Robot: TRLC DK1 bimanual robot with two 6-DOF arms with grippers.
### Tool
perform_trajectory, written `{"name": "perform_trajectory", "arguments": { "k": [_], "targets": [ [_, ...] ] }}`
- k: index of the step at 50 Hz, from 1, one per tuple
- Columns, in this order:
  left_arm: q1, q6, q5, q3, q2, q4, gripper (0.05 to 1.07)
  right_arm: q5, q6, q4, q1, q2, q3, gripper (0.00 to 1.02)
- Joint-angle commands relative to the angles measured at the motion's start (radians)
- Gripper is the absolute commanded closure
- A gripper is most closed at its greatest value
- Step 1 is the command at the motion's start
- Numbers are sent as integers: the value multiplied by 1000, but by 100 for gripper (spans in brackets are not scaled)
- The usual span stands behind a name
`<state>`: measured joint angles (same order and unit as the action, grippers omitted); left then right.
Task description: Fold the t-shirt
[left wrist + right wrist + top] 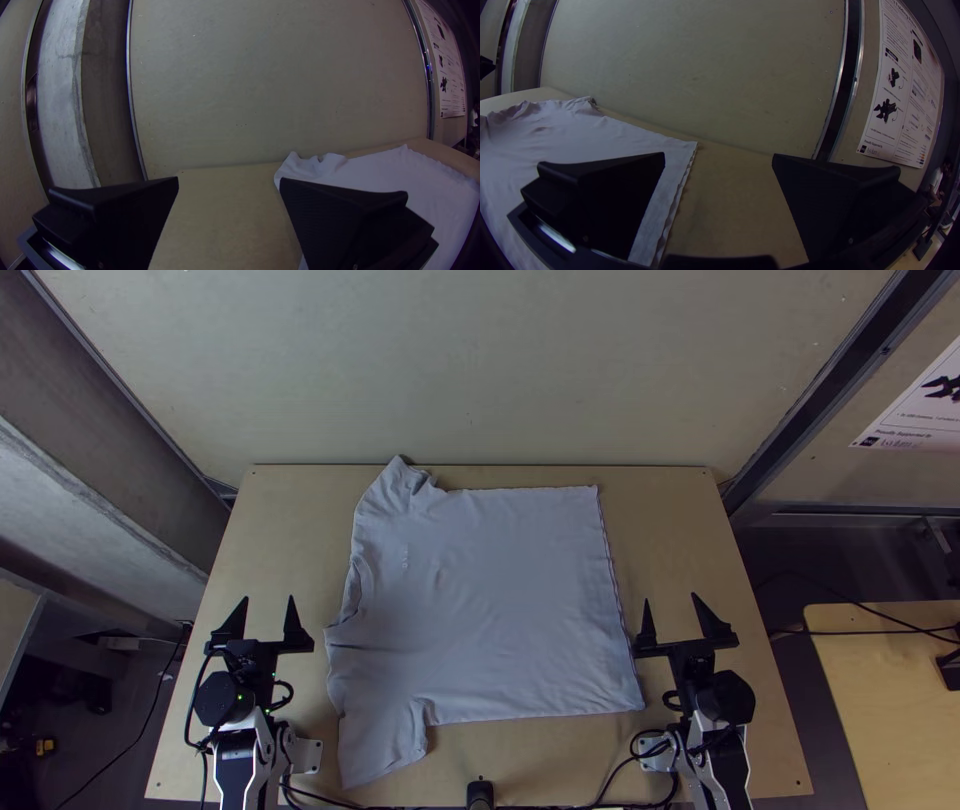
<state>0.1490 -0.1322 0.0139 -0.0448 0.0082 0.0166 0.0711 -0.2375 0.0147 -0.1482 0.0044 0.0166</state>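
A pale t-shirt (490,600) lies spread on the table, its hem toward the right arm, collar side to the left, with one sleeve at the far edge and the other toward the near edge. My left gripper (268,615) stands open left of the shirt, apart from it. My right gripper (672,615) is open just right of the shirt's hem. In the left wrist view, the left gripper (229,182) has bare table between its fingers, with the shirt (390,175) beyond one finger. The right wrist view has the right gripper (719,157) beside the shirt's hem edge (677,200).
The wooden table (290,530) shows bare strips at both sides of the shirt. A wall rises behind its far edge. Black cables (560,806) run along the near edge, beside a small dark object (480,794). A second table (890,700) stands at the right.
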Motion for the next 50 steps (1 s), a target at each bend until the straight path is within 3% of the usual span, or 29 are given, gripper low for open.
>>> {"name": "perform_trajectory", "arguments": {
  "k": [1, 50],
  "targets": [
    [6, -12, 4, 42, -8, -29, 10, 1, -16, -18, 1, -7, -9, 4],
    [4, 0, 4, 40, -8, -29, 10, 2, -16, -18, 1, -7, -10, 4]
  ]
}}
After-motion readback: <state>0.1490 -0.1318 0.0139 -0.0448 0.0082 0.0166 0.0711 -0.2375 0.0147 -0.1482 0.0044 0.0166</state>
